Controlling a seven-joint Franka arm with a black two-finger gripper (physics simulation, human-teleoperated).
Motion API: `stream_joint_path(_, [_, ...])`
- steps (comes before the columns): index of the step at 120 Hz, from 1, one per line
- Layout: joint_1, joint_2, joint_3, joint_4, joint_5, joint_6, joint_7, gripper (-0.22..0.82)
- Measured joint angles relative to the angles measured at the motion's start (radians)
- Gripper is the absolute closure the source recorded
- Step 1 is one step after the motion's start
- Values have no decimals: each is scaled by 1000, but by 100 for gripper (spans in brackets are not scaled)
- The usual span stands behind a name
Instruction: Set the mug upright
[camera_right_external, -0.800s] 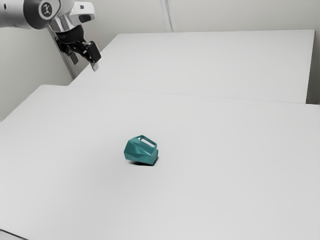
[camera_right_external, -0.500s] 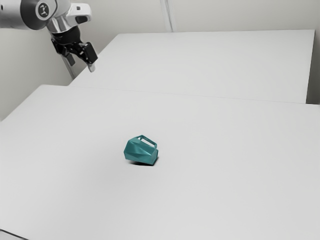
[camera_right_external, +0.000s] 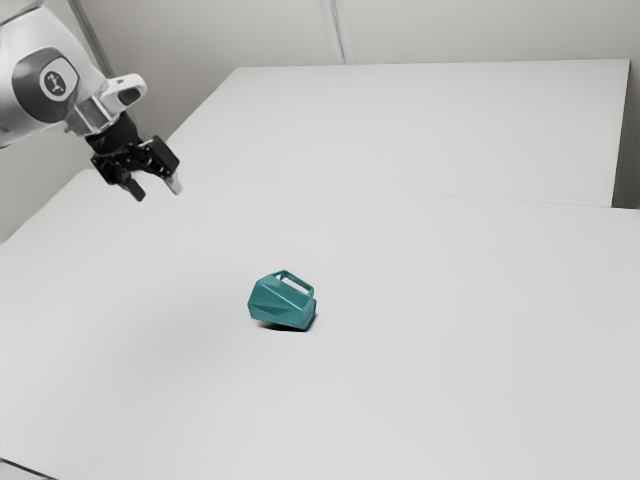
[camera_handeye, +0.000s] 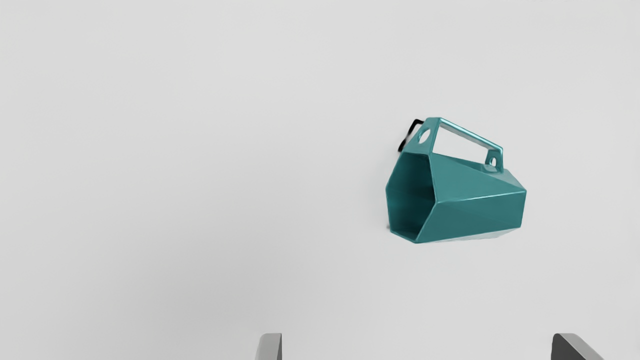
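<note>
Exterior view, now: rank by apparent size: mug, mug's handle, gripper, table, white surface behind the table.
Largest to smallest:
1. Table
2. White surface behind the table
3. Gripper and mug: too alike in apparent size to rank
4. Mug's handle

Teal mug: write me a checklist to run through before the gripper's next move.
1. Gripper open: ok, the fingers stand wide apart.
2. Gripper free of any load: ok, nothing between the fingers.
3. Mug upright: not ok, it lies on its side.
4. Handle in sight: ok, the wrist view shows it on the mug's side away from the fingers.
5. Gripper at the mug: not ok, it hangs well short of it.
6. Mug steady when touched: cannot tell.
</note>
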Motion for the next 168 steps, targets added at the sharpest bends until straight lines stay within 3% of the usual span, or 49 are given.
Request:
stream_joint_path(31, [-4,1,68,-196,-262,123,75,2])
stream_joint_path(79, [4,94,123,-326,-677,207,336,2])
stream_joint_path(115, [-4,155,124,-360,-858,190,519,2])
stream_joint_path(168, [-3,232,124,-361,-927,60,678,2])
